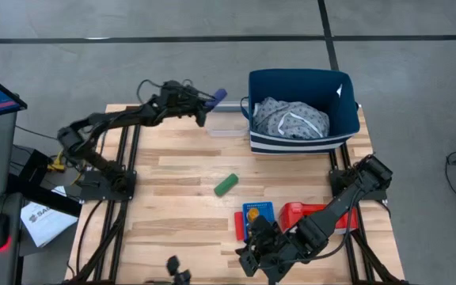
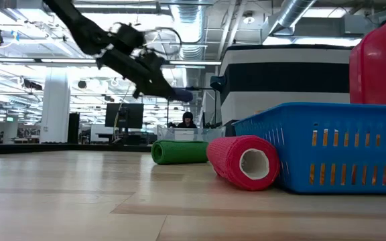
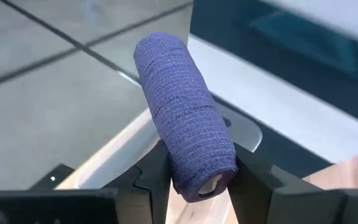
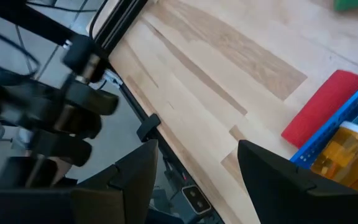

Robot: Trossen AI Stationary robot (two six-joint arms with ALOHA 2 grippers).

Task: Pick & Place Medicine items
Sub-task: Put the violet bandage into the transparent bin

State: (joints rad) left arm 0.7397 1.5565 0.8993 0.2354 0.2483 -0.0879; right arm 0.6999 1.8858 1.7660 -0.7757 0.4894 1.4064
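My left gripper (image 1: 204, 101) is up over the table's far edge, just left of the navy bin (image 1: 347, 119), shut on a blue wrap roll (image 3: 182, 118) that also shows in the low view (image 2: 183, 96). My right gripper (image 4: 197, 168) is open near the table's near edge (image 1: 253, 255), touching nothing. Just beyond it stands a small blue basket (image 1: 269, 207). Translucent orange bottles (image 4: 353, 149) lie inside it; a white cap shows on one. A red roll (image 4: 322, 109) lies on its side against the basket. A green roll (image 1: 226, 184) lies on its side mid-table. My left gripper pinches the blue roll's near end (image 3: 197, 171) between its two fingers (image 3: 157, 177), one on each side. The roll lies along the fingers and sticks out past their tips toward the bin. It is lifted clear, well above the table (image 2: 183, 96).
The navy bin holds crumpled grey cloth (image 1: 291, 119). A red container (image 1: 303, 212) stands right of the basket. A clear plastic box (image 1: 226, 131) lies below my left gripper. A camera mount (image 1: 176, 269) sits at the near edge. A person (image 2: 187, 119) sits far behind the table.
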